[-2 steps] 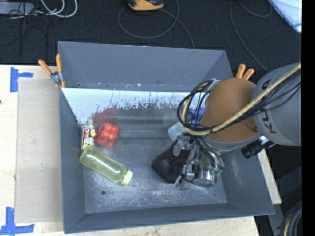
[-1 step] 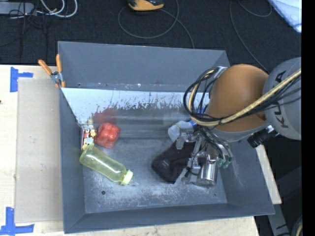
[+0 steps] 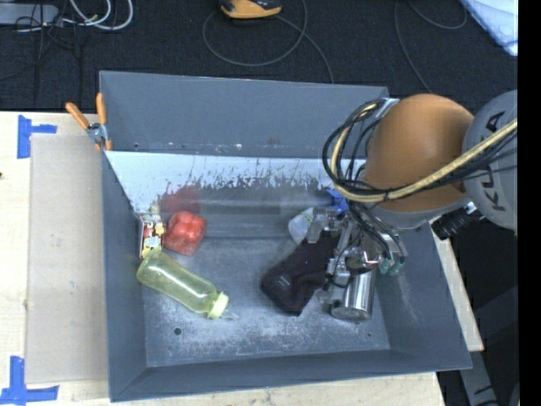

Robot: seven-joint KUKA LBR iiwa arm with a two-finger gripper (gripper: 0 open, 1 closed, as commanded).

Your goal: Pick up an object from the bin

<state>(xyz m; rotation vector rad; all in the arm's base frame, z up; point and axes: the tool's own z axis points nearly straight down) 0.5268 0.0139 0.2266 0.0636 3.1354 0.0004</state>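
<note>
My gripper is low in the right half of the bin, under the arm's orange cover. It stands at the right edge of a black, crumpled, soft thing that lies on the bin floor, and seems to touch it. A pale bluish-white thing lies just behind the black one, partly hidden by the gripper. A silvery cylinder shows right below the gripper; whether it is loose or part of the gripper is unclear.
At the left lie a red pepper-shaped thing, a small printed box beside it and a yellow-green bottle on its side. The arm and cables cover the bin's right back corner.
</note>
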